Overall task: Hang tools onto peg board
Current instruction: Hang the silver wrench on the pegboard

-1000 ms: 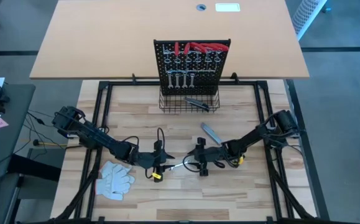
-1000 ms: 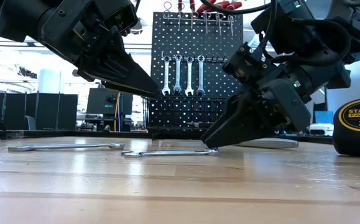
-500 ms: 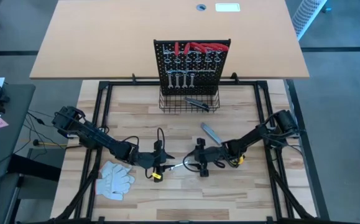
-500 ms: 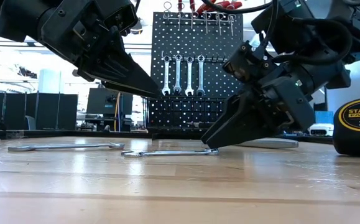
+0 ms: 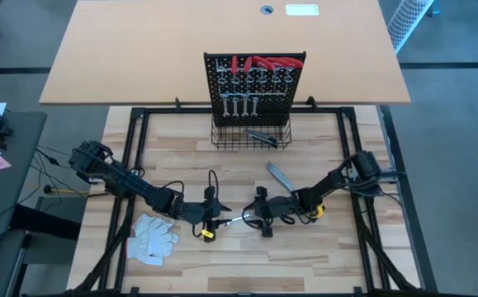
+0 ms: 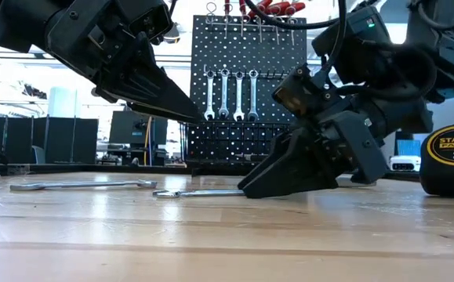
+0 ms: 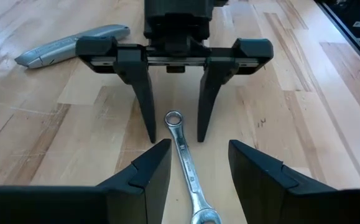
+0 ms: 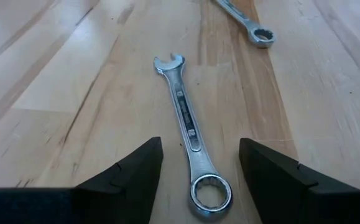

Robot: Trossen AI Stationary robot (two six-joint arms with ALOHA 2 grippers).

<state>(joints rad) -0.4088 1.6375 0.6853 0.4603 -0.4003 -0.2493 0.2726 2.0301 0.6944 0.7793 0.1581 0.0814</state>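
Wrench between the fingers: a silver combination wrench (image 8: 189, 137) lies flat on the bench (image 5: 329, 256), its ring end just inside the right fingers' gap and its open end pointing away toward the left arm.
Right gripper (image 7: 175, 134): fingers spread wide, one tip each side of the wrench's ring end, tips down at the bench; the metal lies untouched between them, nothing held.
Left gripper (image 5: 219, 218): faces the right one from the wrench's other end, raised off the bench in the low view; fingers apart and empty, the wrench shaft running into the gap between their tips.
Second wrench (image 8: 245, 22): flat on the bench beyond the right fingers, off to one side of the first, well apart from it.
Utility knife (image 7: 71, 45): grey, on the bench behind the right gripper's body, clear of both sets of fingers.
Tape measure (image 6: 449, 159): yellow and black, standing on the bench beyond the right gripper in the low view.
Peg board (image 5: 254, 81): upright at the bench's far edge, well away from both grippers; four silver wrenches (image 6: 230, 92) hang in a row, red-handled pliers (image 5: 263, 63) along the top.
Wire basket (image 5: 251, 136): at the board's base, a dark tool lying in it.
White gloves (image 5: 153, 237): on the bench beside the left arm, behind its fingers.
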